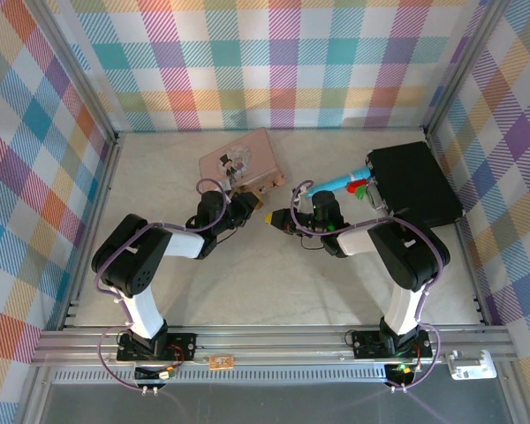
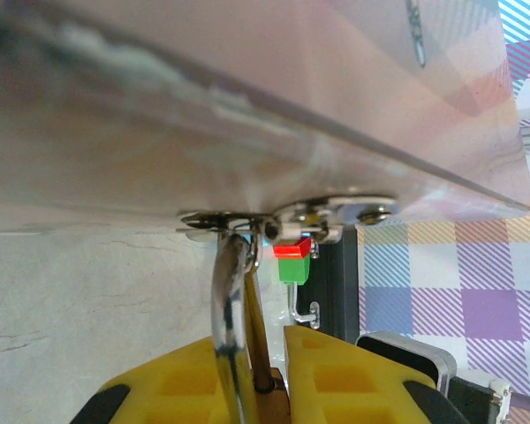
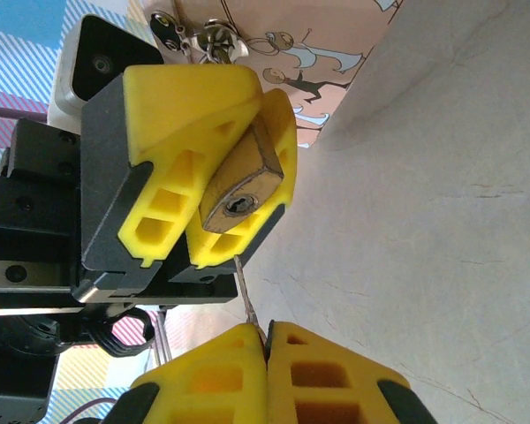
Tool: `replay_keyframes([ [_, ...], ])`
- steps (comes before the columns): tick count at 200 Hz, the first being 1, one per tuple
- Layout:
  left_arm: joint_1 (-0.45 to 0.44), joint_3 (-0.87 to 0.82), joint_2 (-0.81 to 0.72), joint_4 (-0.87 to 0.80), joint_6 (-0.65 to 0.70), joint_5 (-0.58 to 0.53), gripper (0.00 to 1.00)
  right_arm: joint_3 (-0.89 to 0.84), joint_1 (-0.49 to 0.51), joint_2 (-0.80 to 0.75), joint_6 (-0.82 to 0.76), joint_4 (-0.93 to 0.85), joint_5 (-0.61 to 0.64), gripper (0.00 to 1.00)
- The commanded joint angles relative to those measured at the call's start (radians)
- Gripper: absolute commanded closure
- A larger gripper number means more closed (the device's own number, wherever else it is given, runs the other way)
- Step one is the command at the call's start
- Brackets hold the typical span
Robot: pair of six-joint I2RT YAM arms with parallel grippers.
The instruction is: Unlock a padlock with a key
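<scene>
The small brass padlock point(image 3: 240, 181) sits between the yellow fingers of my left gripper point(image 3: 263, 102), its keyhole facing the right wrist camera. In the left wrist view my left gripper point(image 2: 265, 353) is shut on the padlock's body, and the silver shackle point(image 2: 230, 291) runs up into the hasp point(image 2: 336, 210) of the pink tin point(image 2: 247, 106). My right gripper point(image 3: 267, 340) is shut on the thin grey key point(image 3: 248, 296). The key's tip points up and ends just below the padlock, beside the left finger's lower edge, outside the keyhole. In the top view the left gripper point(image 1: 247, 205) and the right gripper point(image 1: 274, 217) meet mid-table.
The pink illustrated tin point(image 1: 241, 162) lies behind the left gripper. A turquoise pen-like tool point(image 1: 340, 184) with a red and green end rests against a black case point(image 1: 415, 181) at the back right. Checked walls enclose the white table point(image 1: 274, 274).
</scene>
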Motion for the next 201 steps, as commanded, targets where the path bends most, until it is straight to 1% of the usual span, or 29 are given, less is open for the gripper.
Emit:
replay_keyframes([
  [1,-0.014,-0.001,-0.019,0.087,0.003,0.004,1.0,0.025,0.004,-0.005,0.01,0.041,-0.003,1.0],
  [71,-0.025,-0.005,-0.021,0.092,0.002,0.006,1.0,0.041,0.005,0.023,0.028,0.081,0.01,1.0],
  [124,-0.028,-0.011,-0.036,0.097,0.0,0.005,1.0,0.048,0.004,0.031,0.026,0.055,0.031,1.0],
  [201,-0.038,-0.017,-0.057,0.099,0.008,0.035,1.0,0.086,0.002,0.036,0.028,0.03,0.038,1.0],
])
